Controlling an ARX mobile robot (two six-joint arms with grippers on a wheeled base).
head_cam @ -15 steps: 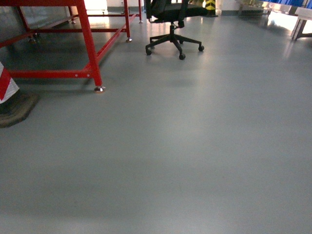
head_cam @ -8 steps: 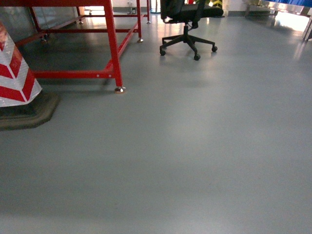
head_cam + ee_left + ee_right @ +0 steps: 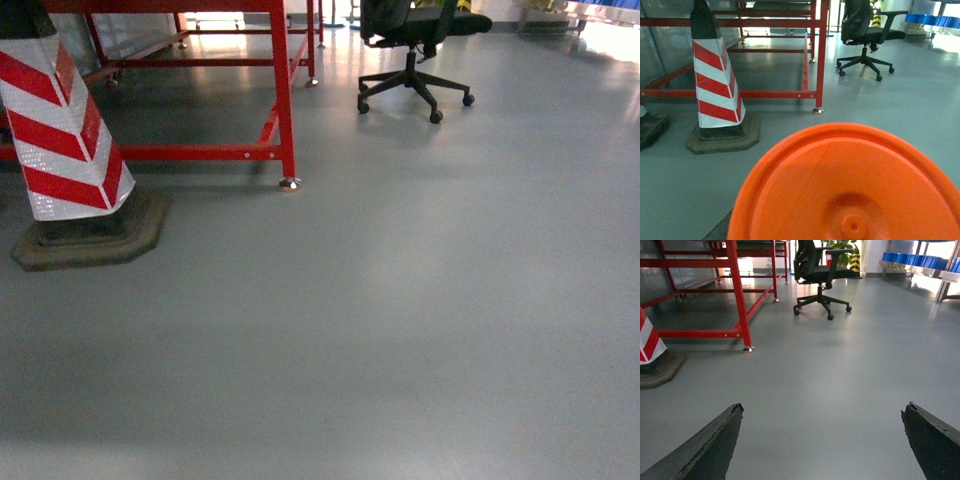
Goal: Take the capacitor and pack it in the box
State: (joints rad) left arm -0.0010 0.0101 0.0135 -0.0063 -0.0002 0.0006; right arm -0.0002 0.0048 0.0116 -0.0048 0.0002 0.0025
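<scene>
The right gripper (image 3: 822,440) stood wide open, holding nothing above the grey floor (image 3: 840,375). An orange disc (image 3: 850,185) filled the left wrist view, hiding the left gripper's state. Farther off stood a striped cone (image 3: 65,130), red frame (image 3: 280,90) and office chair (image 3: 415,40). No box or capacitor showed.

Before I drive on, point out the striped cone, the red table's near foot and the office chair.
Striped cone (image 3: 62,130), head view, on its red-and-white body.
Red table's near foot (image 3: 289,184), head view, on the metal pad.
Office chair (image 3: 414,80), head view, on its wheeled base.
</scene>
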